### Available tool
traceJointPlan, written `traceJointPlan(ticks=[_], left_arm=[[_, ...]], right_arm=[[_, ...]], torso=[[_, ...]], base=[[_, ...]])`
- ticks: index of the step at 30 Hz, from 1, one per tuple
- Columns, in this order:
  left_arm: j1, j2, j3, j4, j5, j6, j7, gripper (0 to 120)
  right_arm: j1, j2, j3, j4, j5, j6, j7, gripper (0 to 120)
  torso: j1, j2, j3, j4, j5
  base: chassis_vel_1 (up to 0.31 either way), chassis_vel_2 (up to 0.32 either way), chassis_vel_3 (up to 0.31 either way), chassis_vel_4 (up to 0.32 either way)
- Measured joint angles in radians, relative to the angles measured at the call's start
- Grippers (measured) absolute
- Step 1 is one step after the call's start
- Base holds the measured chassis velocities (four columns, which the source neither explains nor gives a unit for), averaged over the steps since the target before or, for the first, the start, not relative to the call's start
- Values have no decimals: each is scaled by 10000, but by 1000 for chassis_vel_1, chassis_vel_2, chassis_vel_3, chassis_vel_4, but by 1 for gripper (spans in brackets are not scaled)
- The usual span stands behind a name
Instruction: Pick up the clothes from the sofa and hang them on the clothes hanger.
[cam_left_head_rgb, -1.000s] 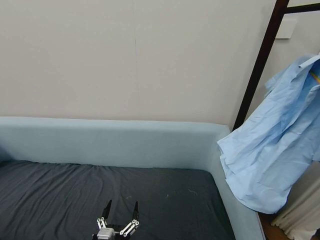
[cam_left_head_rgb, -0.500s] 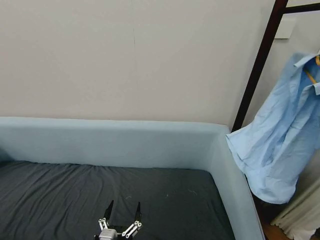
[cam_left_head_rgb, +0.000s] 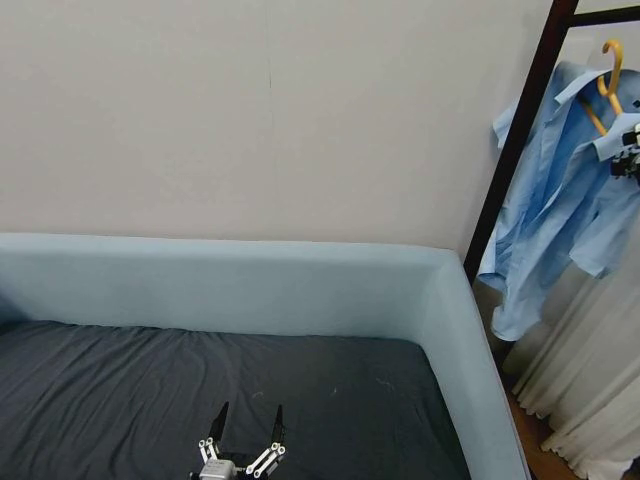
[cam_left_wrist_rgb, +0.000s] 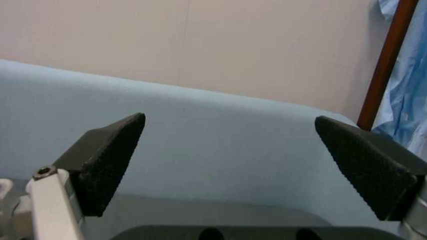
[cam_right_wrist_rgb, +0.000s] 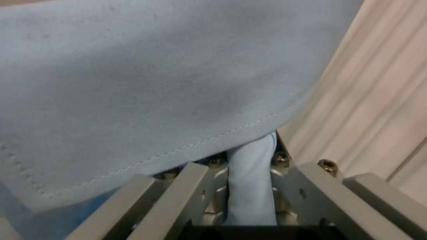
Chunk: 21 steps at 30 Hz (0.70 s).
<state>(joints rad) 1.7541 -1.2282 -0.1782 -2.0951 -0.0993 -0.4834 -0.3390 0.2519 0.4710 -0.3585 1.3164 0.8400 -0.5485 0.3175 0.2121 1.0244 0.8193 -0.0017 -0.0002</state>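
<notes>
Your right gripper (cam_left_head_rgb: 628, 155) is up at the far right, beside the dark wooden rack post (cam_left_head_rgb: 520, 140). Its jaws are closed on a fold of the light blue shirt (cam_left_head_rgb: 545, 200); in the right wrist view you can see the cloth pinched between them, with a stitched hem draped just above. The shirt is off the sofa (cam_left_head_rgb: 250, 285). It hangs on a yellow hanger (cam_left_head_rgb: 604, 85), past the sofa's right end and just behind the post. The hanger's hook sits close under the rack's top bar, though you cannot tell whether it rests on anything. A pale pleated curtain (cam_left_head_rgb: 575, 370) falls beneath and behind the shirt.

Your left gripper (cam_left_head_rgb: 249, 410) hovers low over the dark grey seat cushion (cam_left_head_rgb: 120, 390), with its jaws spread wide and nothing between them. In the left wrist view they face the sofa's blue backrest, with the post and an edge of the shirt off to one side.
</notes>
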Motion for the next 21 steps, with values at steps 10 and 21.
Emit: traceJointPlan(ticks=[10,21], left_arm=[[-27,5,10,12,-10,-30,-44,100],[59,-26,98,30,14,-88,-70,100]], right_arm=[[1563,896,-588,452,2347,-1490,1610,2],[3125,1636,-1594,-224,5024,-1903,3608,2]], torso=[[0,0,0,0,-1],[0,0,0,4,0]], base=[[0,0,0,0],[0,0,0,0]])
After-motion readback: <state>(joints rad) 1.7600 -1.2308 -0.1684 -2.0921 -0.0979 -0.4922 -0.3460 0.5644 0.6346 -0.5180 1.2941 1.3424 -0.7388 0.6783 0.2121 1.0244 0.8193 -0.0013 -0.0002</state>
